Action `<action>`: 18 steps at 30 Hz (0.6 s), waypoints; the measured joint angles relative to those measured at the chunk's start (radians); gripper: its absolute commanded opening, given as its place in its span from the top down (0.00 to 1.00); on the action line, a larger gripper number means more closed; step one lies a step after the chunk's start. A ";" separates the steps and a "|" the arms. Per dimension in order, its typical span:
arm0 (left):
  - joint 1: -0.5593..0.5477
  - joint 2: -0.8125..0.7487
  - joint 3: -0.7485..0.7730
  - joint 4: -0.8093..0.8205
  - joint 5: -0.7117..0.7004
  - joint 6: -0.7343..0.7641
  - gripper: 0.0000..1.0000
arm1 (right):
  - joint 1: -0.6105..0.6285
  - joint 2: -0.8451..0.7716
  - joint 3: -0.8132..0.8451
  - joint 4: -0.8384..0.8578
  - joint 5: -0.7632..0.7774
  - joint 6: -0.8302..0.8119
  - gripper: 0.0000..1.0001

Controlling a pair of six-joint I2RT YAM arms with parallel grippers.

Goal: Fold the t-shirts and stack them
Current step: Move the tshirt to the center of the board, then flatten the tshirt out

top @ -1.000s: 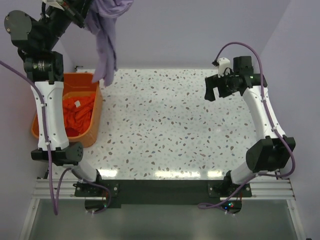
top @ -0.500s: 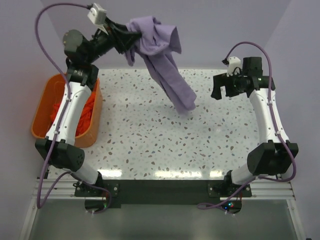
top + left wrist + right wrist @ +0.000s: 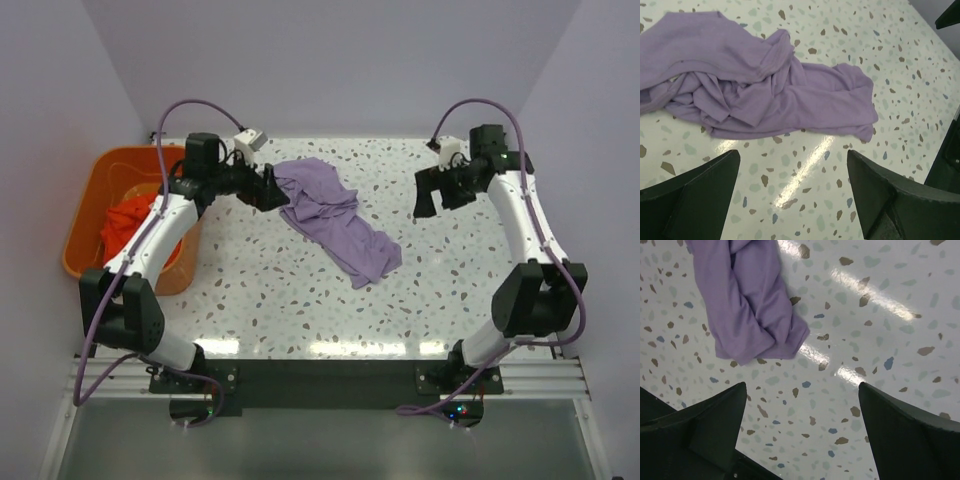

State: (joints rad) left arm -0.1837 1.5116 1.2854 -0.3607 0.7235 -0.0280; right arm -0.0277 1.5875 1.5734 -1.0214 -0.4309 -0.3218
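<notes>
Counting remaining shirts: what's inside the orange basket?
A crumpled orange-red t-shirt lies inside the basket. The left arm crosses over its right side, so anything beneath the shirt or arm is hidden.

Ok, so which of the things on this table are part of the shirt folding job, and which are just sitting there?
Part of the job:
- lavender t-shirt, lying crumpled, not yet folded
- orange-red t-shirt, bunched up at the left

Just there:
- orange plastic basket, holding the orange-red shirt
- speckled table, under the lavender one
</notes>
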 measured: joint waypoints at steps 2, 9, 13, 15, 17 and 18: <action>0.000 -0.002 -0.025 -0.023 -0.014 0.042 0.14 | 0.037 0.029 -0.044 -0.004 0.009 -0.010 0.08; -0.014 0.160 0.038 -0.079 -0.103 0.129 0.29 | 0.194 0.140 -0.180 0.012 0.055 0.000 0.28; -0.032 0.333 0.172 -0.103 -0.165 0.158 0.29 | 0.237 0.197 -0.208 0.051 0.111 0.033 0.35; -0.044 0.407 0.235 -0.106 -0.193 0.171 0.27 | 0.243 0.228 -0.208 0.082 0.140 0.052 0.39; -0.058 0.470 0.298 -0.113 -0.210 0.188 0.26 | 0.244 0.271 -0.206 0.117 0.177 0.071 0.41; -0.067 0.497 0.325 -0.116 -0.215 0.198 0.26 | 0.244 0.292 -0.204 0.128 0.188 0.079 0.41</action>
State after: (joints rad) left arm -0.2504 2.0087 1.6108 -0.4767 0.5087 0.1699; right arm 0.2161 1.8793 1.3697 -0.8936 -0.2428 -0.2432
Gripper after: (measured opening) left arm 0.734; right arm 0.598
